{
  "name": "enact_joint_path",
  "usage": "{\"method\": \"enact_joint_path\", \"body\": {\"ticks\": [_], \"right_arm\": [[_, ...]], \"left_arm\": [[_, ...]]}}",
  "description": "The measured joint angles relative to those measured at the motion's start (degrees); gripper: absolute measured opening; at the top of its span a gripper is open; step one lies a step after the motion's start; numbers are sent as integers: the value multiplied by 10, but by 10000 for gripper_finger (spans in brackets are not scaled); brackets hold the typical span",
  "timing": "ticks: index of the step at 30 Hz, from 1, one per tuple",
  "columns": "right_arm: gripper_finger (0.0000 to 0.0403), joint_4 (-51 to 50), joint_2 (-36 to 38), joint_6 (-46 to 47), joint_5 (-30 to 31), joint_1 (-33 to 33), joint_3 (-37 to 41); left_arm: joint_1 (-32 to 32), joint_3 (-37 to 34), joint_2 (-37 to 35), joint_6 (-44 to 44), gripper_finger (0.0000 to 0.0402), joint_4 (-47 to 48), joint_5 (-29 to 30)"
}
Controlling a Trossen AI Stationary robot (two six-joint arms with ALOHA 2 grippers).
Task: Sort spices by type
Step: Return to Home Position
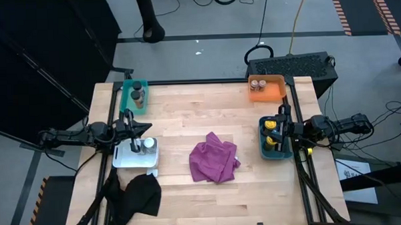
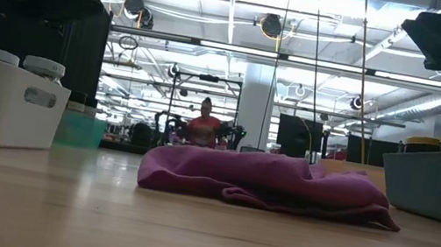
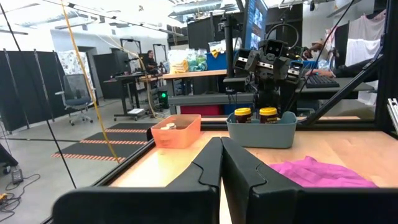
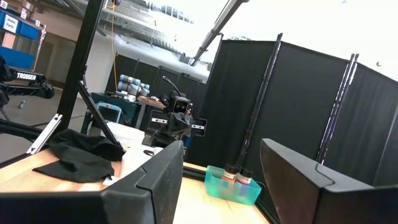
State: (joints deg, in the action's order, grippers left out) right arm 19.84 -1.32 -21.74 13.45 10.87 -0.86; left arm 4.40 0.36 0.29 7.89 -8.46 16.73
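Just beside and below the left claw [image 3: 221, 163], whose fingers are pressed together on nothing, the white bin [image 1: 125, 159] holds two white-lidded jars [image 1: 145, 145]. Straight ahead of that claw, across the bench [image 1: 187, 119], the blue bin [image 3: 261, 130] carries two yellow-lidded jars [image 3: 259, 114]. The right claw [image 4: 221, 160] hangs well above that blue bin with its fingers apart and empty. Ahead of the right claw and off to one side, the teal bin [image 4: 233, 185] holds two brown jars [image 4: 237, 175]. The orange bin [image 1: 277, 93], near the right claw on its far side, contains a few pale-topped jars [image 1: 258, 84]. Between the two claws the magenta cloth [image 1: 214, 160] lies crumpled; whether it hides anything cannot be told.

No jar shows loose on the bench, so the sorting looks finished, each bin seemingly holding one kind. The step in hand appears to be the retreat to rest. That calls for each arm to draw away from its bin and fold towards its own edge, staying clear of the bin walls and lids. The right claw is already well above the yellow lids.
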Motion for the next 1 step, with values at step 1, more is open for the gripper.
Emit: {"method": "enact_joint_path", "body": {"ticks": [1], "right_arm": [[196, 0, 0, 0, 0, 0, 0]], "left_arm": [[0, 0, 0, 0, 11, 0, 0]]}}
